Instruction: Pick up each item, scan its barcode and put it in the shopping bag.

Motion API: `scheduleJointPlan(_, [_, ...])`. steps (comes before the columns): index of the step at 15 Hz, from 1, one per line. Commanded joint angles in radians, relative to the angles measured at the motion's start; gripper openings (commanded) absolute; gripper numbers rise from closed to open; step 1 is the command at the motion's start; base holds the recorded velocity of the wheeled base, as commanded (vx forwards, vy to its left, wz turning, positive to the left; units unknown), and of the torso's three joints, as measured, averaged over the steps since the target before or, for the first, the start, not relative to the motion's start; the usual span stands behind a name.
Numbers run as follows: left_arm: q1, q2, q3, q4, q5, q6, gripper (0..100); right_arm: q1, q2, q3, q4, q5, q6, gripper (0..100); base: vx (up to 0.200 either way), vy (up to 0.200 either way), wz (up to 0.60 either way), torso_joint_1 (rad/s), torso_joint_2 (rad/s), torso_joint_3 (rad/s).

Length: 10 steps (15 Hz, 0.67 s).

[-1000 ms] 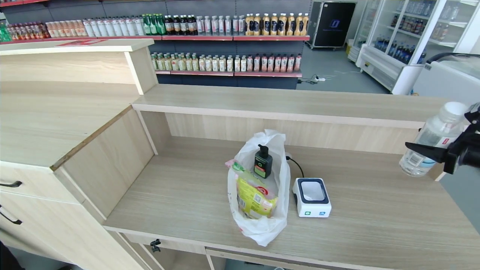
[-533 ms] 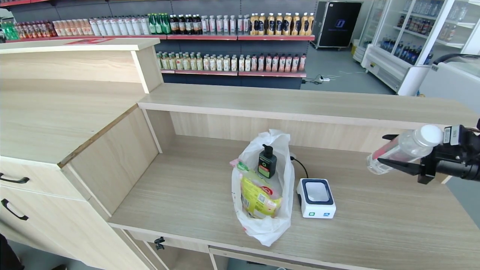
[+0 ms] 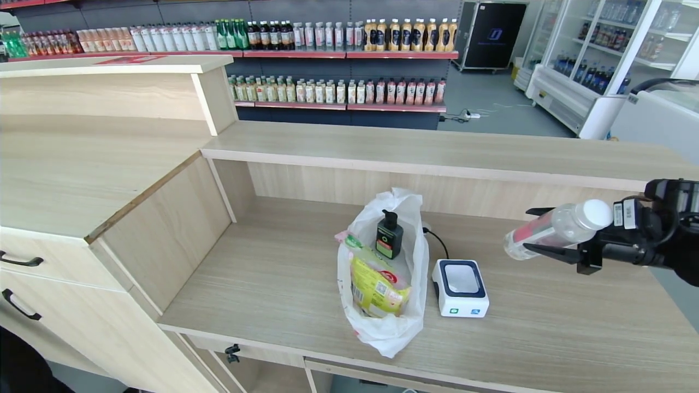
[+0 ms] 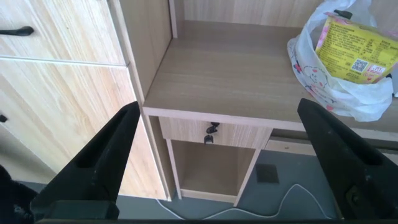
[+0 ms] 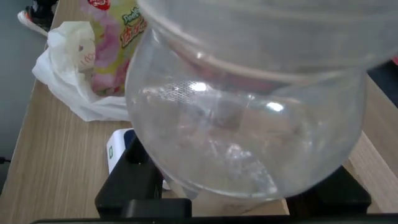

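Bottle (image 3: 562, 224) of clear plastic is held nearly level at the right edge of the head view, white cap to the right, above the counter (image 3: 546, 333). It is clamped between the black fingers of the right gripper (image 3: 532, 232). The scanner (image 3: 460, 286) is seen lower left of it, near frame centre, just beside the shopping bag (image 3: 382, 335), in which a yellow packet (image 3: 374, 286) and a dark pump bottle (image 3: 389, 239) are lodged. The left gripper (image 4: 219, 107) is spread wide apart before the counter's front edge.
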Motion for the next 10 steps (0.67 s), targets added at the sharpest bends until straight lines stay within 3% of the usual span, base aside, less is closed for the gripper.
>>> scheduleJointPlan(1, [0.000, 0.001, 0.000, 0.000, 0.001, 0.000, 100, 0.022, 0.052, -0.021, 0.000, 0.002, -0.018, 0, 0.000, 0.000, 0.00, 0.000, 0.00, 0.000])
scheduleJointPlan(5, [0.000, 0.001, 0.000, 0.000, -0.001, 0.000, 100, 0.060, 0.112, -0.055, 0.000, 0.036, -0.119, 0, 0.000, 0.000, 0.00, 0.000, 0.00, 0.000])
scheduleJointPlan(10, [0.000, 0.001, 0.000, 0.000, -0.001, 0.000, 100, 0.085, 0.170, -0.104, -0.005, 0.045, -0.141, 0, 0.000, 0.000, 0.00, 0.000, 0.00, 0.000])
